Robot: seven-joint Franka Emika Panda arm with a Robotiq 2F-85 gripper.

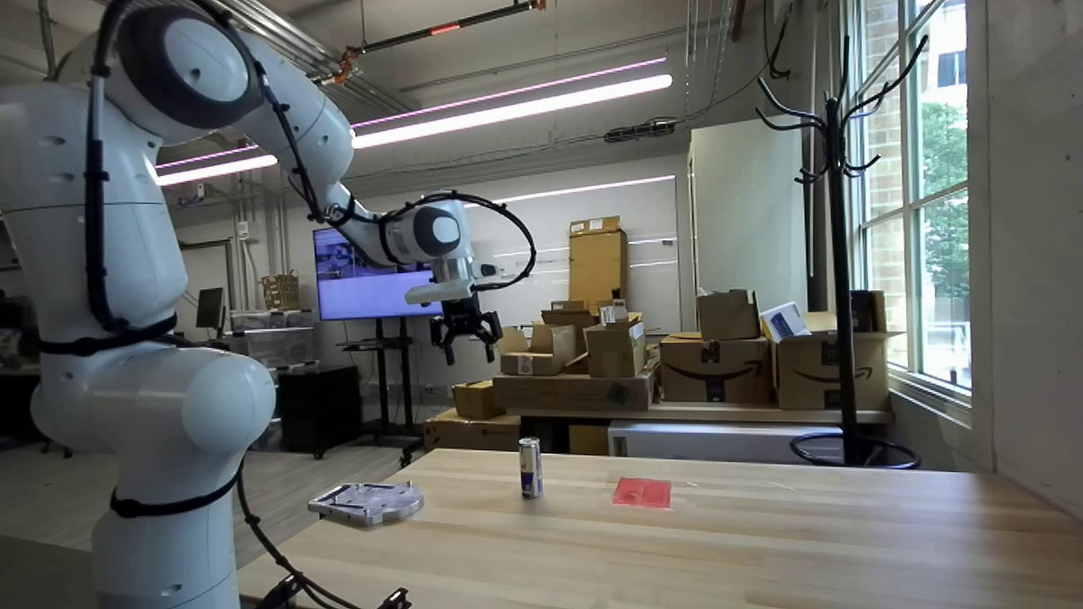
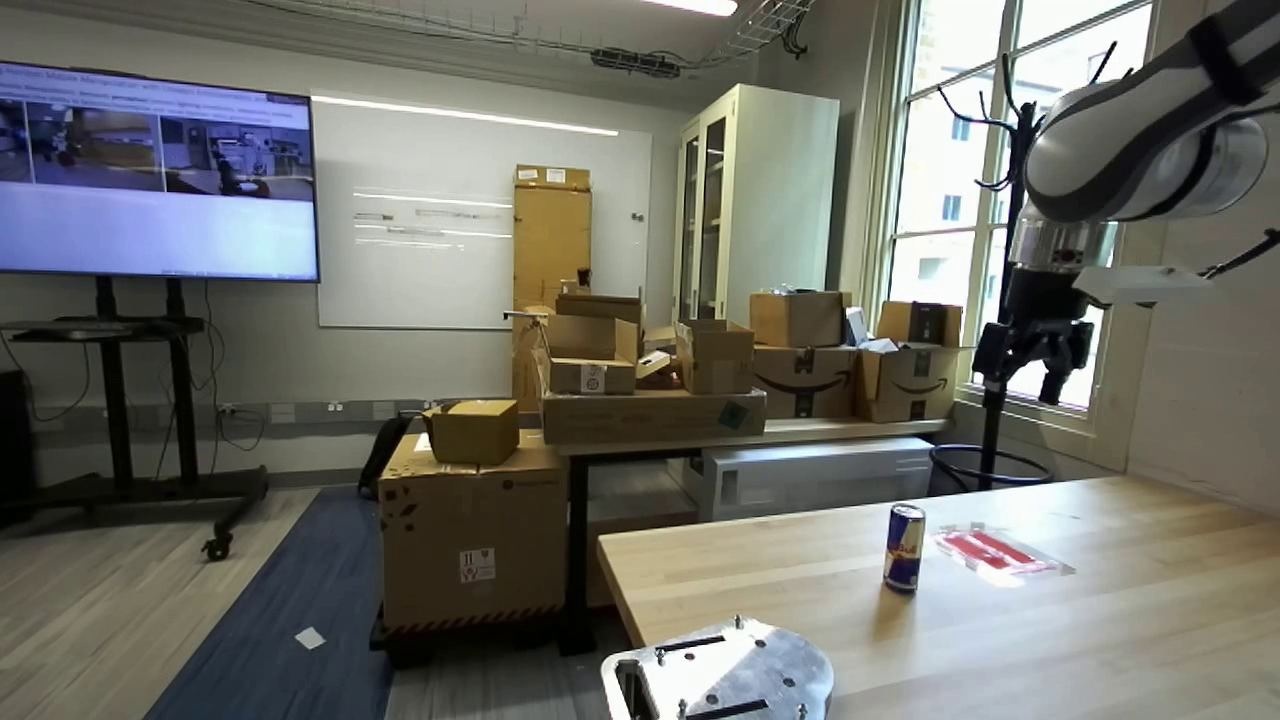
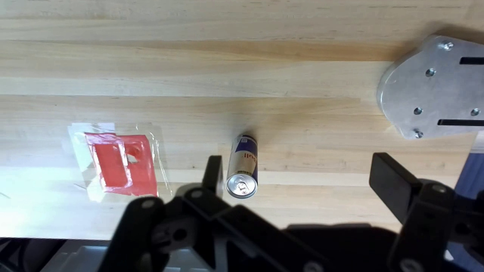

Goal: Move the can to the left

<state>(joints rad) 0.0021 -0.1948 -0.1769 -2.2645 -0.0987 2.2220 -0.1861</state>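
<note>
The can (image 1: 530,468) is a slim silver and blue drink can standing upright on the wooden table. It also shows in an exterior view (image 2: 904,548), and in the wrist view (image 3: 242,166) its top faces the camera. My gripper (image 1: 470,359) is open and empty, well above the table; it also shows in an exterior view (image 2: 1018,390). In the wrist view the gripper (image 3: 297,168) has its fingers wide apart. The can appears between them, close to the left finger and far from the right one, but lies below, untouched.
A flat red packet in clear plastic (image 1: 642,492) lies beside the can, left of it in the wrist view (image 3: 124,164). A silver metal plate (image 3: 435,90) sits on the table's edge on the can's other side. Cardboard boxes (image 1: 716,369) and a coat rack (image 1: 838,254) stand behind the table (image 1: 761,550).
</note>
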